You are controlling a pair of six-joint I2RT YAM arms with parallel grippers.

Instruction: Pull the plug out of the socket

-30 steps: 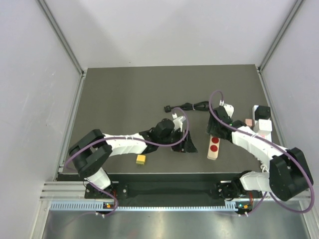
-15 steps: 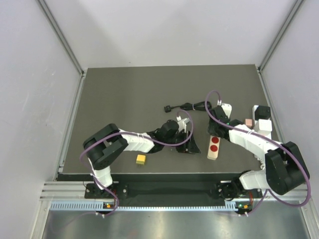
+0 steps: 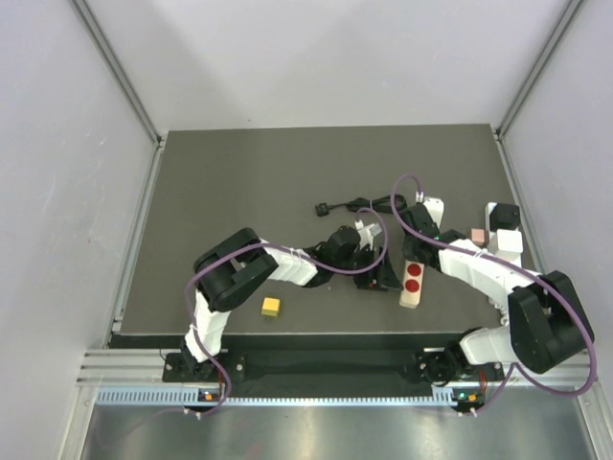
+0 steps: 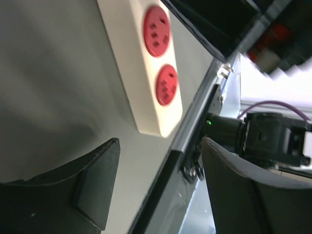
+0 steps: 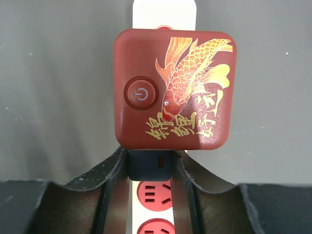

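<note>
The right claw (image 5: 149,163) is narrowed on the plug (image 5: 174,87), a square red block printed with a gold koi and a round power button. Its fingers (image 5: 113,170) clamp the dark part at the block's near edge. The plug sits over the far portion of the cream socket strip (image 5: 164,12), with two red outlets showing free below it. Whether its pins are seated cannot be told. The strip lies on the dark counter (image 3: 239,182) near the front edge. The left claw (image 4: 160,146) stands wide, holding nothing, low and just beside the strip's near end. A yellow block (image 3: 271,306) lies to the left, and a black cable (image 3: 359,204) lies farther back.
</note>
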